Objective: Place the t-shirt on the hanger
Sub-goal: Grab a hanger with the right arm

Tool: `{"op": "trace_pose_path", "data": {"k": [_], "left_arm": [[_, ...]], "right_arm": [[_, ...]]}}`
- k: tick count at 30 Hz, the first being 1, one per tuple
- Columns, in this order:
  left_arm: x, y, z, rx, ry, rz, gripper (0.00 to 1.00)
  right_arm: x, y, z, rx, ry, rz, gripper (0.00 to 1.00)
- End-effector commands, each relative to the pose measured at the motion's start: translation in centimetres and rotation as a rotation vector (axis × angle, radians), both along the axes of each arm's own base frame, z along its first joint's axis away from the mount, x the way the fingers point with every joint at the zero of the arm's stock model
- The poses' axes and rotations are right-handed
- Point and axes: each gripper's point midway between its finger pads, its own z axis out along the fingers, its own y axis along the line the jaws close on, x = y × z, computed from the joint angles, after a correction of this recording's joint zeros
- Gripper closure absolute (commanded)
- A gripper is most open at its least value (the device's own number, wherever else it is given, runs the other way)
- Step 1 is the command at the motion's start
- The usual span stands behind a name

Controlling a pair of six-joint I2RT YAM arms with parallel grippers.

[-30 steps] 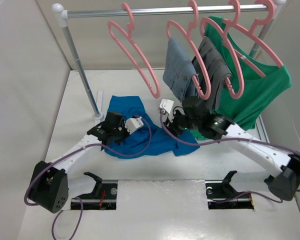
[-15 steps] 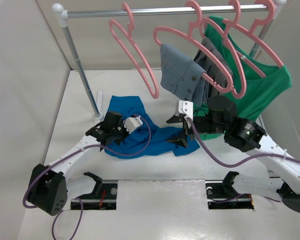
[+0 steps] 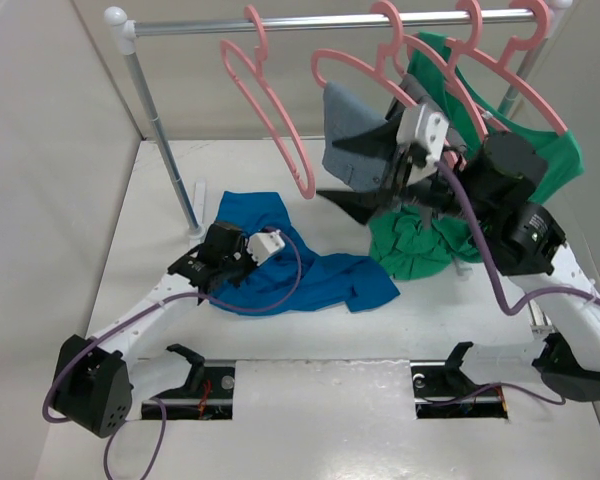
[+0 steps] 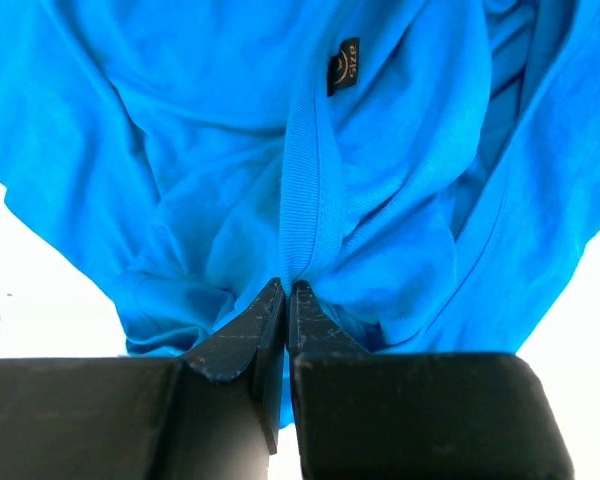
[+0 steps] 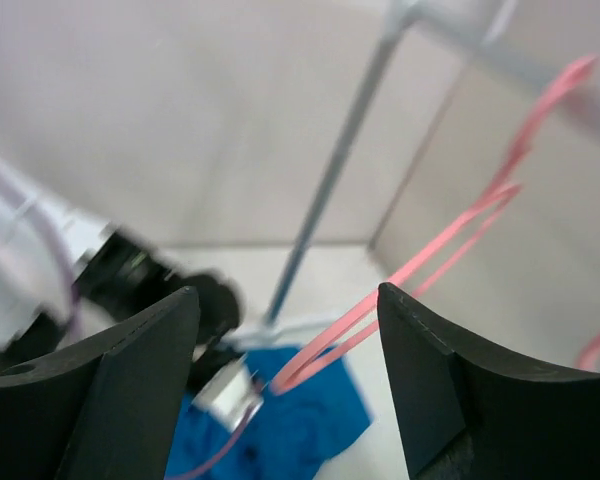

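White counter (image 3: 310, 400) with a metal rail (image 3: 320, 22) across its far side, standing on an upright post at the left. A green shirt (image 3: 525, 165) hangs at the right end of the rail, its lower hem bunched on the counter. The blue t-shirt (image 3: 310, 280) lies crumpled on the counter, left of centre and in front of the post, not on any hanger; in the left wrist view its fabric (image 4: 180, 150) fills the frame. Grey garments (image 3: 345, 140) are draped over a pink hanger beside the green shirt. The empty hanger (image 3: 280, 120) hangs by its hook from the rail, to the left of the grey garments and above the far edge of the t-shirt, well apart from it. The right hand (image 3: 328, 170) is raised in front of the grey garments with its fingers spread wide and nothing between them; its wrist view shows the empty hanger (image 5: 430, 255) beyond the gap, untouched. The left hand (image 3: 220, 262) sits low on the t-shirt, fingertips pressed together (image 4: 286, 288) and pinching the ribbed collar band (image 4: 302, 190). A small black size label (image 4: 344, 66) lies inside the neck
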Motion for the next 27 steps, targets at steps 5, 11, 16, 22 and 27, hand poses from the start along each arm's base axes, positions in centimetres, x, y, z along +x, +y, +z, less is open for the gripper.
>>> {"op": "trace_pose_path", "data": {"k": [5, 11, 16, 22, 27], "left_arm": [[0.2, 0.0, 0.9, -0.021, -0.06, -0.004, 1.0], [-0.1, 0.1, 0.7, -0.024, -0.067, -0.004, 1.0], [-0.2, 0.2, 0.6, -0.02, -0.072, -0.01, 1.0], [-0.2, 0.2, 0.6, -0.015, -0.076, -0.017, 1.0], [0.0, 0.1, 1.0, -0.023, -0.092, -0.017, 1.0]], "right_arm": [[7.3, 0.3, 9.4, 0.286, -0.063, -0.308, 0.23], [12.6, 4.5, 8.7, 0.283, -0.021, -0.391, 0.23], [16.2, 5.8, 5.8, 0.233, 0.036, -0.505, 0.23], [19.2, 7.2, 0.0, 0.087, 0.117, -0.561, 0.24], [19.8, 7.7, -2.9, 0.027, 0.155, -0.576, 0.5]]}}
